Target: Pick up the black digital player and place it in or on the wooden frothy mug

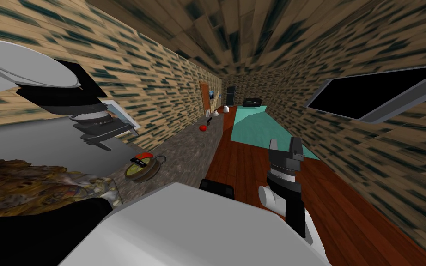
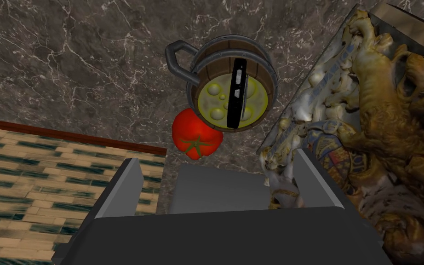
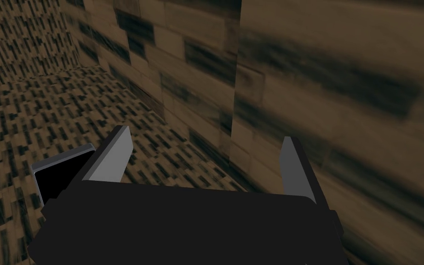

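1. The player (image 2: 237, 92) lies on its thin edge across the yellow froth of the mug (image 2: 206, 60). The mug stands on a marbled counter (image 2: 68, 60), with a tomato (image 2: 196, 135) just beside it.
2. It looks thin, stiff, light and probably slick. The best hold is likely across its narrow faces, near the middle.
3. The left gripper (image 2: 215, 158) hangs above the mug, fingers wide apart and empty. The right gripper (image 3: 206, 133) is also wide and empty.
4. The left wrist view shows how the player sits on the froth. The head view shows the mug at the counter's left side and the right gripper (image 1: 285, 148) out over the floor.
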